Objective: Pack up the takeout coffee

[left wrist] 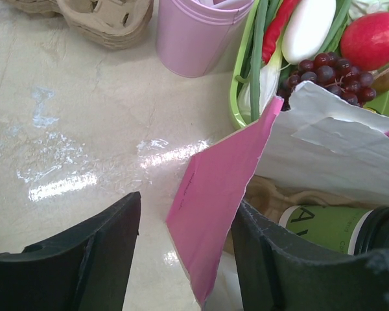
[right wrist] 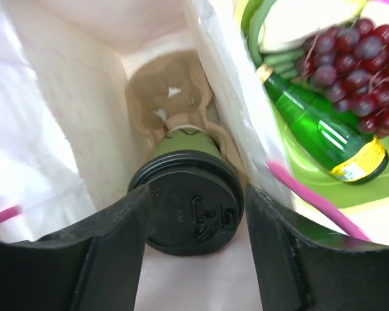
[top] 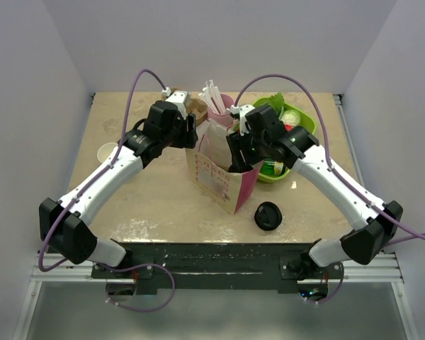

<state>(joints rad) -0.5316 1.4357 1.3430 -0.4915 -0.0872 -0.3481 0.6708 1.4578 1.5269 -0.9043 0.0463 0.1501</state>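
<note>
The takeout coffee (right wrist: 187,170) is a small olive-green paper cup capped with a round black plastic lid (right wrist: 193,217) that carries raised marks on top. It lies tipped on its side inside the pink bag (top: 216,180), against a brown cardboard carrier (right wrist: 165,91) on the bag's floor, with the bag's white inner walls close on both sides.

The right hand (right wrist: 196,201) reaches down into the bag's mouth. Its fingers are parted and stand to either side of the lid, a little above it, with no squeeze on it to be seen. The left hand (left wrist: 187,220) is at the bag's rim on the other side, also parted. The pink wall rises in the gap between its fingers, leaning on one of them, not pinched. From there the cup's green side and black lid show low in the bag.

Just beside the bag, on the right arm's side, a green tray (top: 301,124) holds a green bottle (right wrist: 318,133), dark grapes (right wrist: 356,58) and other produce, touching or nearly touching the bag's wall. Behind the bag stand a pink cup (left wrist: 198,35) with straws and a stack of cardboard carriers (left wrist: 104,19). A loose black lid (top: 268,216) lies on the worktop (top: 149,198) in front of the bag, apart from it. The bag's narrow mouth is crowded — both hands are at it.
</note>
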